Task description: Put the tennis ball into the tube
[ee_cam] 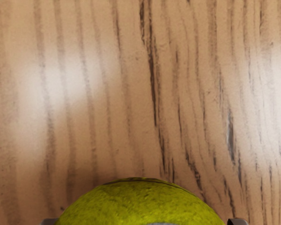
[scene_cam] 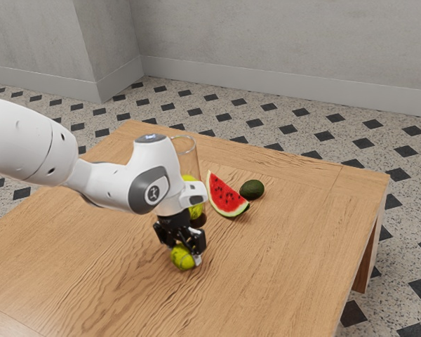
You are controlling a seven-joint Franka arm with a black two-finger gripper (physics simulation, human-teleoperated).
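First, tube (scene_cam: 186, 147): upright on the table (scene_cam: 281, 260), partly behind my arm (scene_cam: 105, 184) in the exterior view, with at least two yellow-green balls (scene_cam: 197, 210) inside and room above them, as far as I can see.
Ball (scene_cam: 182, 259): outside the tube, nearer the camera than its base; on the tabletop or barely above it, I can't tell which.
Gripper (scene_cam: 187, 254): pointing down in front of the tube, around the loose ball; I read it as clamped on that ball.
Melon (scene_cam: 225, 197): just beside the tube, on the exterior view's right side of it.
Avocado (scene_cam: 252, 189): past the melon, farther from the tube.
Ball, wrist view: its upper curve sits between the two fingers, one against each flank, which backs my reading of a grip.
Table, wrist view: bare grain beside the ball, away from the tube.
Step at the tube: grasp looks made, the lift comes next, in my judgement.
Next move for the ball: straight up until its underside clears the tube's rim, then across, centred over the mouth, before I let go.
Risk at the rim: carried too low, the ball could knock the tube over.
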